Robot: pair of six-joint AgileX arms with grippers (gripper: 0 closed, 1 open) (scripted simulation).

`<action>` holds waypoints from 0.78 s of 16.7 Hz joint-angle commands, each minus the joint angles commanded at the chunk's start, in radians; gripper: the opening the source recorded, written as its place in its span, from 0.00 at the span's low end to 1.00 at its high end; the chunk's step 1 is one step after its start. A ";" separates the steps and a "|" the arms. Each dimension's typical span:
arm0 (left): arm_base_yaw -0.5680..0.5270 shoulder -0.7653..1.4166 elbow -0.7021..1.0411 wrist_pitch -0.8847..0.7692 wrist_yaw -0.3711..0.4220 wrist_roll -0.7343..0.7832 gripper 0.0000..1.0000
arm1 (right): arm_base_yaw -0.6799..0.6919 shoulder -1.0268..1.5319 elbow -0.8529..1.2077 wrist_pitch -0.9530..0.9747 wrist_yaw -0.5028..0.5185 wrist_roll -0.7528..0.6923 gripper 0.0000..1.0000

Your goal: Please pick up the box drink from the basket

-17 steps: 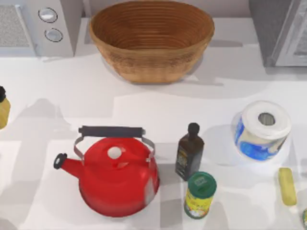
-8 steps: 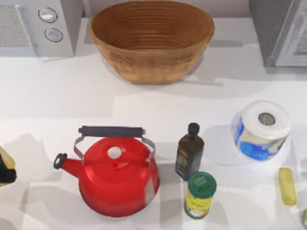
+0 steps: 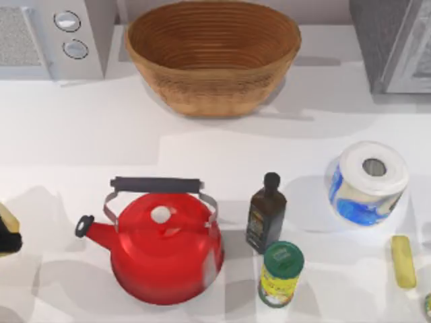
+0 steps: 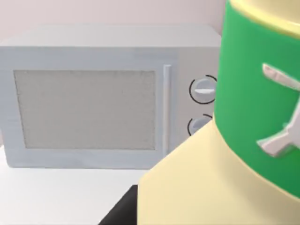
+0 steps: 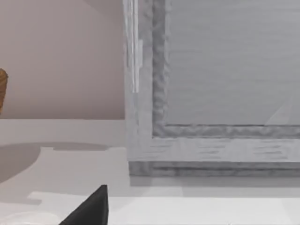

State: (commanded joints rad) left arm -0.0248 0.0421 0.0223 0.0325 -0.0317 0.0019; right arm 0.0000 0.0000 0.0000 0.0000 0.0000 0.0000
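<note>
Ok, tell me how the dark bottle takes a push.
The bottle stands tall and narrow, so it likely tips rather than slides. Its rigid-looking body probably won't flex. Falling, it may hit the can beside it.

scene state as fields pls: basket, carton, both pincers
basket: large round woven wicker bowl, tan-brown, back centre of table
box drink: tall pale-yellow carton, green top; at table's left edge, outside the basket
left pincer: shut on box drink
right pincer: idle, facing grey appliance
pick: looks done
</note>
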 joint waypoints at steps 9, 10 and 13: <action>-0.192 0.604 0.185 0.298 -0.366 -0.045 0.00 | 0.000 0.000 0.000 0.000 0.000 0.000 1.00; -0.210 0.667 0.201 0.325 -0.403 -0.052 0.00 | 0.000 0.000 0.000 0.000 0.000 0.000 1.00; -0.249 0.796 0.239 0.388 -0.485 -0.071 0.00 | 0.000 0.000 0.000 0.000 0.000 0.000 1.00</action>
State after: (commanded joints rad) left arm -0.2741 0.8385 0.2617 0.4209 -0.5167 -0.0688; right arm 0.0000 0.0000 0.0000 0.0000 0.0000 0.0000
